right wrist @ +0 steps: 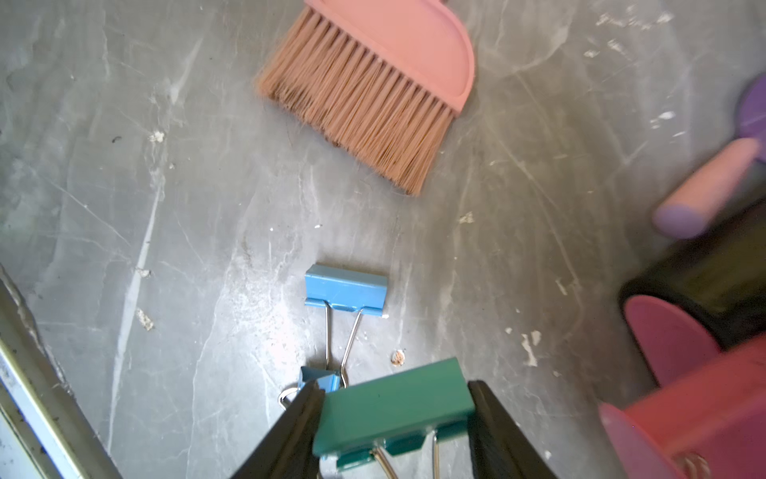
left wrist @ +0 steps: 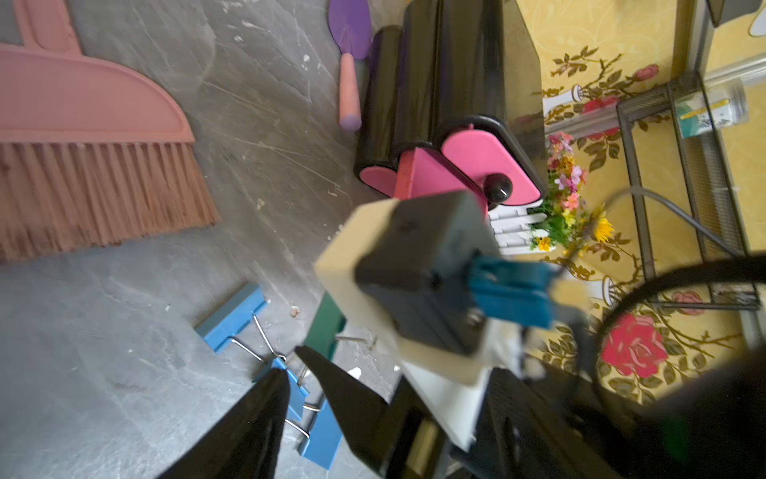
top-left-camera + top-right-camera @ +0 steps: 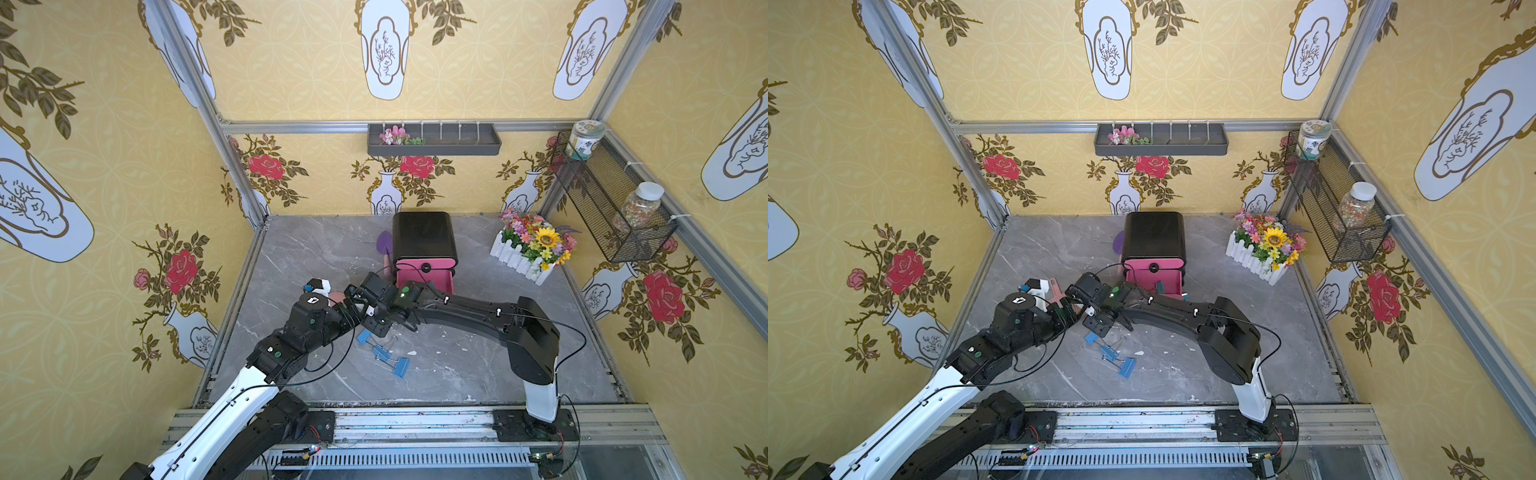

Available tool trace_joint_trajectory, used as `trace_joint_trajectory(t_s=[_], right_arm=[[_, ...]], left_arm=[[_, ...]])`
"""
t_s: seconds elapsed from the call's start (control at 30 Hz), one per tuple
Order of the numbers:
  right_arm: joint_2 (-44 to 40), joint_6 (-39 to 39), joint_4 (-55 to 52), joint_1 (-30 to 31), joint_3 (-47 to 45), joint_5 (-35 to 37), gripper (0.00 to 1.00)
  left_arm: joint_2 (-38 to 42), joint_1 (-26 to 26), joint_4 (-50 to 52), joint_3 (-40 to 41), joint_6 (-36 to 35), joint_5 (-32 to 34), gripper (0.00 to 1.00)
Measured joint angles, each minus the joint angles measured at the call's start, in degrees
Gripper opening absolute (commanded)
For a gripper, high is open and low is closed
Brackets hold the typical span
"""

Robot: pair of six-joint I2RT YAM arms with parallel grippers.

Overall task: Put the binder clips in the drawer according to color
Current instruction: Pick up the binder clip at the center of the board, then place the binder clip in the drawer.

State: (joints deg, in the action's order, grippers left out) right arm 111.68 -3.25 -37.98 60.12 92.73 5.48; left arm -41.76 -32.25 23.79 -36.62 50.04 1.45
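Grey marble tabletop (image 3: 457, 365): right pincer (image 1: 396, 387) grasps teal clip (image 1: 393, 410), left pincer (image 2: 290, 361) released.

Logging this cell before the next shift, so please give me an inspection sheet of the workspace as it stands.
Surface: grey marble tabletop, scuffed, with white flecks.
Job's things: three blue binder clips clustered in front of the black cabinet; one pink drawer pulled out; teal binder clip held.
Clutter: pink brush, purple trowel, flower box.
Grippers: right gripper jaws closed on the teal binder clip; left gripper jaws open above the blue binder clips.
Cables: black cables loop off both arms.
Surroundings: floral yellow walls, grey wall tray, mesh basket holding two jars.
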Motion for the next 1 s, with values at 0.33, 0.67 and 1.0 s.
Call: trace_joint_trajectory(t_s=[0.33,0.67,1.0], right_arm=[[-3.7,-5.1,-4.2,-3.4,3.8,2.2,0.55],[-5.4,-9.0,-3.6,-8.3,2.5,3.3,0.54],[-6.5,-12.0,0.3,-12.9,0.6,3.9,0.58]], left_arm=[[2.3,0.0,-4.2,-1.5,0.6,0.5,0.82],[6.6,0.0,-0.8,-4.2,0.5,5.4,0.84],[3.4,0.0,-0.5,-4.8,0.4,5.9,0.83]])
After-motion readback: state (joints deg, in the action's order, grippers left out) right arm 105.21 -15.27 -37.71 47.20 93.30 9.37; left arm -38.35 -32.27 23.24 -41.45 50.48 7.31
